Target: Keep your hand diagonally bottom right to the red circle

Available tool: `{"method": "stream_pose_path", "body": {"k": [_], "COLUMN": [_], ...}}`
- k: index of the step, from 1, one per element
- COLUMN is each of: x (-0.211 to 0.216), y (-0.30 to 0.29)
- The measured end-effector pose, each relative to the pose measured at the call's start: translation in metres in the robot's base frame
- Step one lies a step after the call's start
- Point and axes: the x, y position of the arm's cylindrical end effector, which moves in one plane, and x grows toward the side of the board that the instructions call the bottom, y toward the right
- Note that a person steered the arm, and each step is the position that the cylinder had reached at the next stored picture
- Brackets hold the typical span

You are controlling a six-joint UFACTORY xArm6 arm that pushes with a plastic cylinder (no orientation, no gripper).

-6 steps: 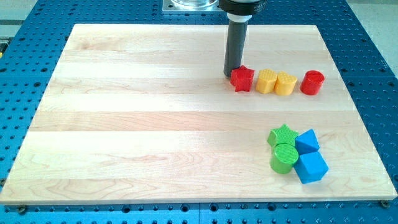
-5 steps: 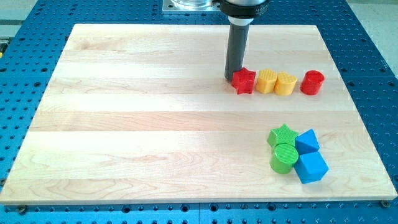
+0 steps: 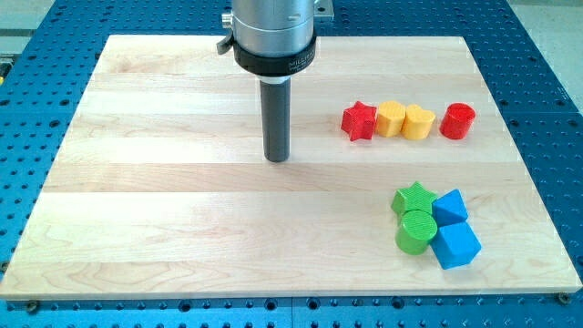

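In the camera view, my tip point(image 3: 277, 159) rests on the wooden board point(image 3: 182, 228) near its middle, touching no block and pushing nothing; it is a plain rod with no jaws, so there is nothing to open, close or hold. The red circle point(image 3: 457, 120) stands well apart from the tip at about its 3 o'clock, slightly higher in the view, at the right end of a row near the view's top right. In that row, from the view's left, come the red star point(image 3: 359, 120), the yellow hexagon point(image 3: 391, 118) touching it, the yellow heart point(image 3: 418, 122) touching that, then a small gap and the red circle. At the tip's 4 o'clock, well apart, sits a tight cluster: green star point(image 3: 414, 197), green cylinder point(image 3: 416, 230), a smaller blue block point(image 3: 450, 207) and a blue cube point(image 3: 455, 245)
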Motion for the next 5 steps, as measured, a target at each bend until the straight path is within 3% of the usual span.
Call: {"method": "stream_pose_path", "body": {"k": [1,3,4,5], "x": [0.0,0.074,0.059,0.046], "y": [0.0,0.057,0.099,0.185]}}
